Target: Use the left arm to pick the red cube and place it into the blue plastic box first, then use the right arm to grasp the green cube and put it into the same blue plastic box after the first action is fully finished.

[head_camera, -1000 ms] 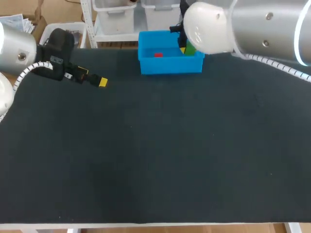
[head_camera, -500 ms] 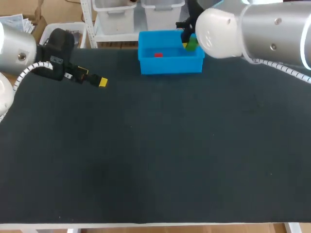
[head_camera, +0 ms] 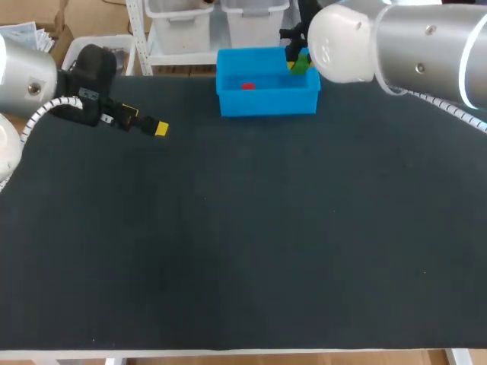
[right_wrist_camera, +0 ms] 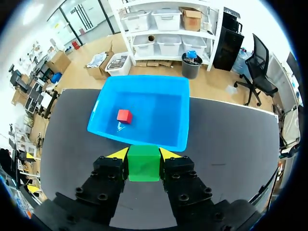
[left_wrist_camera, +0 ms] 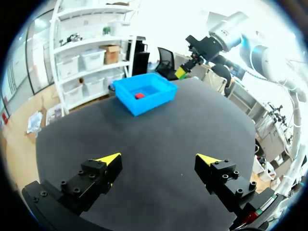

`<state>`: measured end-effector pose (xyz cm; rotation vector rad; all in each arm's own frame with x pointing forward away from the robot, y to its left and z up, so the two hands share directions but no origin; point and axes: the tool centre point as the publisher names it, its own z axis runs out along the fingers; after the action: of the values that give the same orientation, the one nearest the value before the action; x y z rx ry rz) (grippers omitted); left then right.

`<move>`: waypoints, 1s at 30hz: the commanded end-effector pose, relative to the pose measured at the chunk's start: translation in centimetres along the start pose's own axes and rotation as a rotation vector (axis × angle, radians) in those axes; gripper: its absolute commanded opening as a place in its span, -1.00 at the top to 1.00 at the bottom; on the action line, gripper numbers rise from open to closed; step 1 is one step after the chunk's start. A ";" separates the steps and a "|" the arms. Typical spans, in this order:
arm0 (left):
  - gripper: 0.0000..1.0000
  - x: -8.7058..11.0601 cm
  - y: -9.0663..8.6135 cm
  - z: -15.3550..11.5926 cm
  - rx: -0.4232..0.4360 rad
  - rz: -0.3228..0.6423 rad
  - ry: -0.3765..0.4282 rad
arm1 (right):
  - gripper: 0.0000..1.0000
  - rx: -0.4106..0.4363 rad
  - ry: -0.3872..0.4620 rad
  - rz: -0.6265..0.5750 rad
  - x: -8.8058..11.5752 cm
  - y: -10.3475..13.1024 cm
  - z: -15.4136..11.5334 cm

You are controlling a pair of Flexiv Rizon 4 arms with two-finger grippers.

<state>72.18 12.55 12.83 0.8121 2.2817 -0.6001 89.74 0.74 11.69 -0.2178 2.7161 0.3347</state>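
Right hand [right_wrist_camera: 143,154]: clenched on the green cube [right_wrist_camera: 143,164], with one yellow-tipped finger pressed against each of two opposite faces. The cube is held in the air, clear of the worktop [head_camera: 243,243]. The blue plastic box [right_wrist_camera: 140,140] is seen directly ahead of the held cube, its near wall just past the fingertips. In the head view the cube is placed at the box's right end, by the rim. In the left wrist view it is seen raised above that corner, not touching the box.

The red cube [right_wrist_camera: 124,116] is found on the box floor, a little left of the middle in the head view and well apart from the green cube. The box is set at the far edge of the worktop, near its middle.

Left hand [left_wrist_camera: 160,159]: released, fingers spread wide. It is held over the far left part of the worktop, well apart from the box and pointed roughly toward it. Dark worktop is seen between its fingers and the box.
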 end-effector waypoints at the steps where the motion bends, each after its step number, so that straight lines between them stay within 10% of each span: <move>1: -1.00 0.2 0.1 0.0 0.006 0.003 -0.009 | 1.00 0.000 0.001 0.000 -0.1 0.0 0.0; 30: -1.00 0.2 0.1 0.0 0.006 0.003 -0.009 | 1.00 -0.021 -0.042 -0.033 -6.9 0.7 5.7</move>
<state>72.18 12.55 12.84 0.8120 2.2817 -0.6001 95.39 2.93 10.01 -0.2457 2.6260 0.3442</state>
